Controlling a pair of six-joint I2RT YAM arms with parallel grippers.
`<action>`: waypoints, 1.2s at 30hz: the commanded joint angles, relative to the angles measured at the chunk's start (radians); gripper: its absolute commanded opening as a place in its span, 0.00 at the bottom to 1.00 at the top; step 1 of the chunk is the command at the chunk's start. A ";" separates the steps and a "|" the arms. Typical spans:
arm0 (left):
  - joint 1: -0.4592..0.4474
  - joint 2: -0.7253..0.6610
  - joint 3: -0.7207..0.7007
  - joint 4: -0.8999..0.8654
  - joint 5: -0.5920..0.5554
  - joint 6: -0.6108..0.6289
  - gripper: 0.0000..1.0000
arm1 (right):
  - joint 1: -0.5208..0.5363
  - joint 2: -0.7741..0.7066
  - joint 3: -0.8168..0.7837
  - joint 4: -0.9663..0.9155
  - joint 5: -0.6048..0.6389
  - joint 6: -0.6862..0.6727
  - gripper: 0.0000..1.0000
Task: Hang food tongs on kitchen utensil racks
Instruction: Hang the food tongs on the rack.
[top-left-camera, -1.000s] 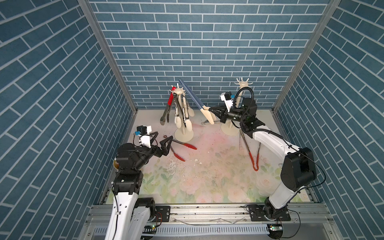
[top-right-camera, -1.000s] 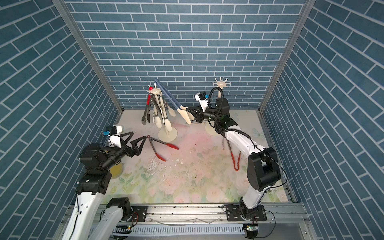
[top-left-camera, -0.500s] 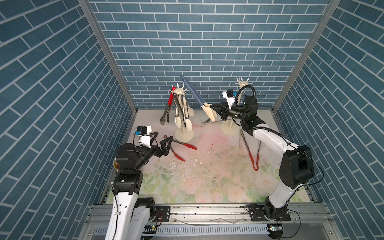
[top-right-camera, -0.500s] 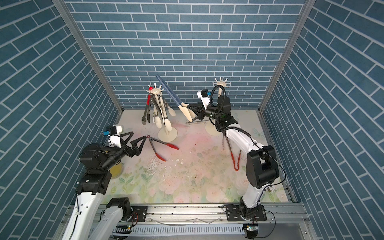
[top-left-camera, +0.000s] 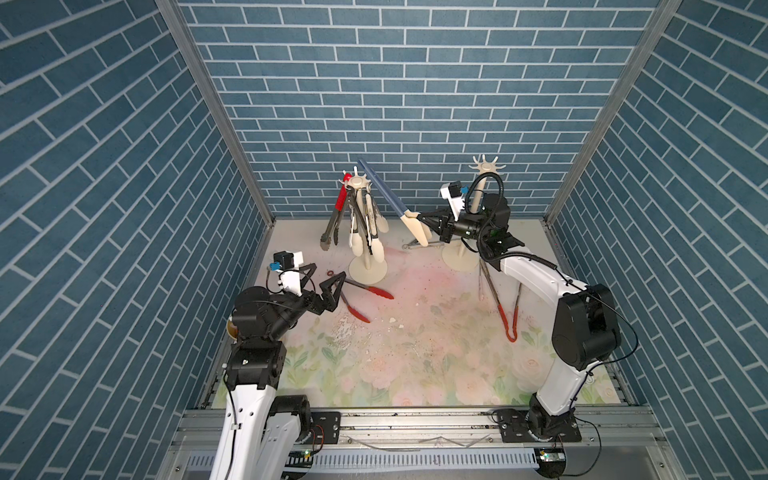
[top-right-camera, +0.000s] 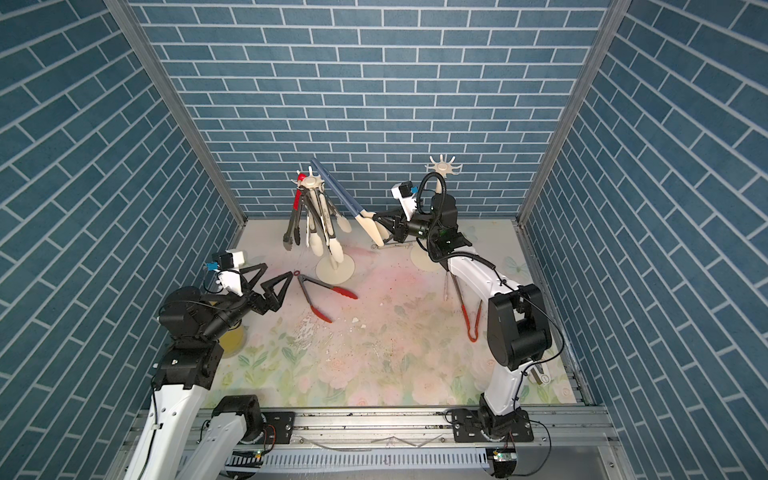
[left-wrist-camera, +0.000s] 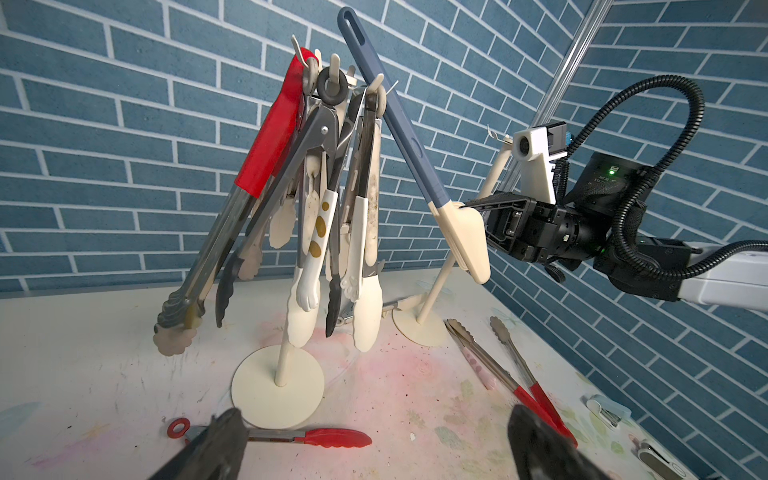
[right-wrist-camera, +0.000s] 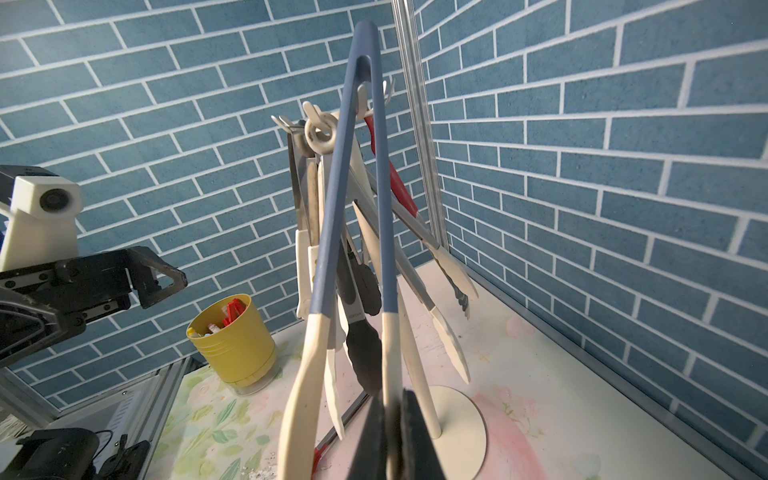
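Yellow cup (right-wrist-camera: 230, 336) (red bits inside) stands on the floral mat (top-left-camera: 415, 365), blue brick walls (top-left-camera: 395, 83) around.

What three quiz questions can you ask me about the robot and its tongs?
1. True or false: the right tool is shut on the blue tongs.
2. How many red-tipped tongs lie on the table?
3. The left tool is: A open and empty; B shut on tongs; C hidden.
Key: 1 true. 2 one; the pair by the right arm has red handles, not tips. 3 A.
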 joint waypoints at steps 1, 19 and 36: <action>-0.004 -0.003 -0.009 0.020 0.015 0.004 0.99 | -0.005 0.008 0.039 0.056 -0.031 0.011 0.00; -0.004 0.002 -0.010 0.020 0.015 0.004 0.99 | -0.011 0.057 -0.010 0.021 -0.078 -0.024 0.00; -0.004 0.000 -0.009 0.020 0.015 0.003 0.99 | -0.027 0.088 0.029 -0.057 -0.085 -0.045 0.07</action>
